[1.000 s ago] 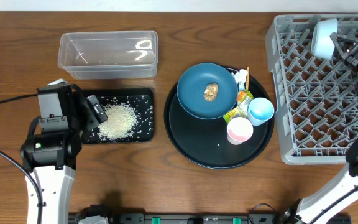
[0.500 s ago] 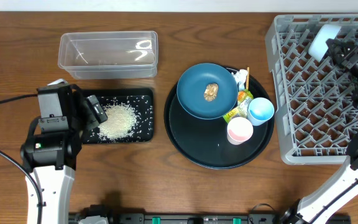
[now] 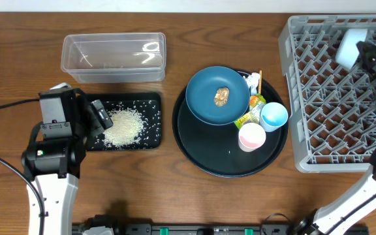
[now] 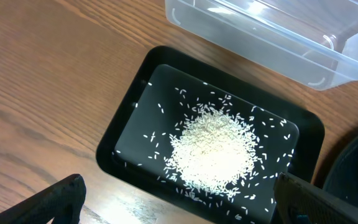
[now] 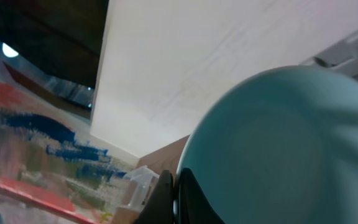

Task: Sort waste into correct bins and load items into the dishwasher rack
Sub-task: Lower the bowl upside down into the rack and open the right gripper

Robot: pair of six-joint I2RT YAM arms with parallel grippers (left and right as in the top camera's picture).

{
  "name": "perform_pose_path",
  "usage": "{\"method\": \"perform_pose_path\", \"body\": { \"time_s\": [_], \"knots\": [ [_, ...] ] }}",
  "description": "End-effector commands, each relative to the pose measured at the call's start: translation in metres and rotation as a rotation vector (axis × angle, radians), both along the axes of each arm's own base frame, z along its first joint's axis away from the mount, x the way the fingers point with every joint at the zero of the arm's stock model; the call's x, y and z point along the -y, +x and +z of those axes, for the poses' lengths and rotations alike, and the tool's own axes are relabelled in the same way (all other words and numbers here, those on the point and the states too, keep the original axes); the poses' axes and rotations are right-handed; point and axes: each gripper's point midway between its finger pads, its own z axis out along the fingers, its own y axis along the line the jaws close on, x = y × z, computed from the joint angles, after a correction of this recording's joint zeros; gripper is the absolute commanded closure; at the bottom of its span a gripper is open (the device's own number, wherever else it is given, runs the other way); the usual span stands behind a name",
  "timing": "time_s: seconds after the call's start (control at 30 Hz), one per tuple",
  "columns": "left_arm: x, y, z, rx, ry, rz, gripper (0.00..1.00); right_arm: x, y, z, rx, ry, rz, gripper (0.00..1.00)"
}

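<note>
The round white bowl (image 3: 346,47) is above the far side of the large grey lattice plastic dishwasher rack (image 3: 325,98), near the tabletop's far right corner. My right gripper (image 5: 174,190) is clamped closed on its rim. Toward the left edge, my left gripper (image 3: 99,119) stands wide open, holding nothing, over the shallow black rectangular tray (image 3: 152,104) of white rice grains (image 3: 123,127).

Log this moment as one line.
left jaws: open above black tray, rice in it | right jaws: shut on white bowl over rack | blue plate, pink cup, blue cup: on round tray
</note>
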Motion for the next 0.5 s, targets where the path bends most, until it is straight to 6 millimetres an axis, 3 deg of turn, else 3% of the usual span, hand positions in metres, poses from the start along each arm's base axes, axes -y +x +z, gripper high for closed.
{"method": "perform_pose_path", "body": {
  "time_s": [0.0, 0.3, 0.47],
  "knots": [
    [-0.004, 0.001, 0.006, 0.011, 0.014, 0.008, 0.02, 0.004, -0.005, -0.005, -0.02, 0.017, 0.023, 0.99],
    [-0.004, 0.001, 0.006, 0.011, 0.014, 0.008, 0.02, 0.001, -0.008, 0.003, -0.029, 0.046, 0.043, 0.99],
    [-0.004, 0.001, 0.006, 0.011, 0.014, 0.008, 0.02, 0.018, -0.01, 0.007, -0.017, 0.05, -0.009, 0.99]
  ]
}}
